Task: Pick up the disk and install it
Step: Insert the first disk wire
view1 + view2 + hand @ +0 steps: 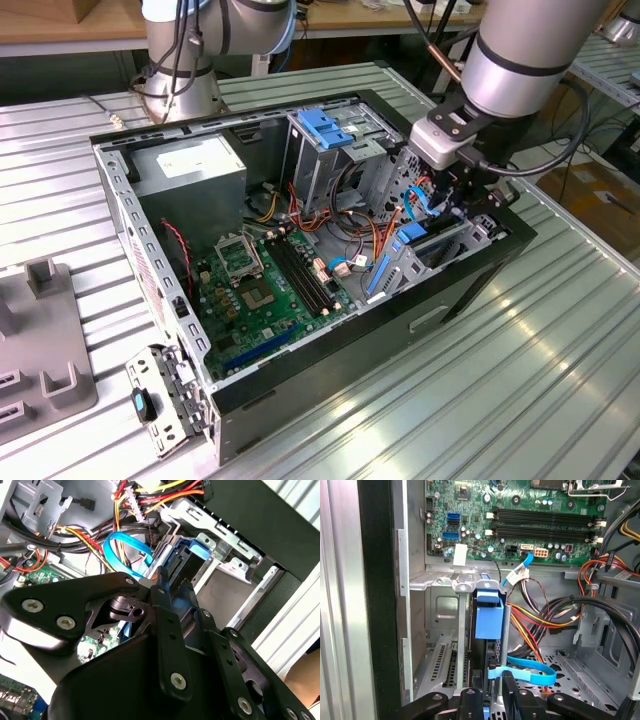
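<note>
Inside case (300,400), fingers (492,700) gripping disk (489,617).

Arm (520,50) angled down, gripper (492,692) nearly closed.

The computer case (330,330) lies open on the table (520,380). Inside it, the motherboard (265,285) covers part of the floor. The disk (489,617) stands on edge in the drive bay (445,610) beside the motherboard, with the gripper (492,700) directly above it. The power supply (195,165) sits in the case's far corner.
</note>
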Tool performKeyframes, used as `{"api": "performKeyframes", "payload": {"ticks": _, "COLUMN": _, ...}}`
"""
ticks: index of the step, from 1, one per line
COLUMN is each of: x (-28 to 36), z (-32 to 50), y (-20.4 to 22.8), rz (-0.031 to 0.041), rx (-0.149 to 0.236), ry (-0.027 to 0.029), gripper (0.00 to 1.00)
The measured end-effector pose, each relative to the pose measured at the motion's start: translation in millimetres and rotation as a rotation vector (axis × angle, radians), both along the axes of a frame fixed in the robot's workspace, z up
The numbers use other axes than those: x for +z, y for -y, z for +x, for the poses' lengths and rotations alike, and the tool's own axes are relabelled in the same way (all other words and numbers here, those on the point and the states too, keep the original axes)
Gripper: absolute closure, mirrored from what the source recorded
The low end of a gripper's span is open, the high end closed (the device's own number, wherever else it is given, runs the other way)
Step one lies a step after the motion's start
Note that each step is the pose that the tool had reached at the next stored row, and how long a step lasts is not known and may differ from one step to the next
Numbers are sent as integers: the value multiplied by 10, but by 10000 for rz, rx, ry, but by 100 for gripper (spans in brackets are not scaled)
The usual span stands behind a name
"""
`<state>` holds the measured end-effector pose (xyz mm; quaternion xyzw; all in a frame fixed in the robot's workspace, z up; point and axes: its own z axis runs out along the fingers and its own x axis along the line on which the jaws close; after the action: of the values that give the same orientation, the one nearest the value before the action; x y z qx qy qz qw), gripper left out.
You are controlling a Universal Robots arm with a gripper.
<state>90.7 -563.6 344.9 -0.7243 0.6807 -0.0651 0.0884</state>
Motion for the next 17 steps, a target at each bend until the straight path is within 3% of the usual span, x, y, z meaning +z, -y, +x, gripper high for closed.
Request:
{"api": "performKeyframes", "payload": {"ticks": 1, "x": 1, "z": 7, "y": 0, "rz": -2, "rx": -2, "ry": -117, "gripper": 70}}
{"api": "performKeyframes", "payload": {"ticks": 4, "x": 1, "z": 35, "y": 0, "rz": -2, "rx": -7, "ry": -613, "gripper": 70}}
{"api": "performKeyframes", "payload": {"ticks": 6, "x": 0, "z": 67, "y": 0, "rz": -2, "rx": -11, "ry": -724, "gripper": 70}}
{"api": "performKeyframes", "payload": {"ticks": 8, "x": 1, "z": 122, "y": 0, "rz": -2, "rx": -13, "ry": -754, "gripper": 70}}
{"api": "performKeyframes", "payload": {"ticks": 12, "x": 1, "z": 138, "y": 0, "rz": -3, "rx": -20, "ry": -826, "gripper": 70}}
{"api": "performKeyframes", "payload": {"ticks": 13, "x": 1, "z": 142, "y": 0, "rz": -2, "rx": -27, "ry": -954, "gripper": 70}}
{"api": "performKeyframes", "payload": {"ticks": 15, "x": 0, "z": 146, "y": -1, "rz": -1, "rx": -35, "ry": -1114, "gripper": 70}}
{"api": "performKeyframes", "payload": {"ticks": 16, "x": 1, "z": 156, "y": -1, "rz": -2, "rx": -37, "ry": -1163, "gripper": 70}}
{"api": "performKeyframes", "payload": {"ticks": 17, "x": 1, "z": 178, "y": 0, "rz": -1, "rx": -40, "ry": -1176, "gripper": 70}}
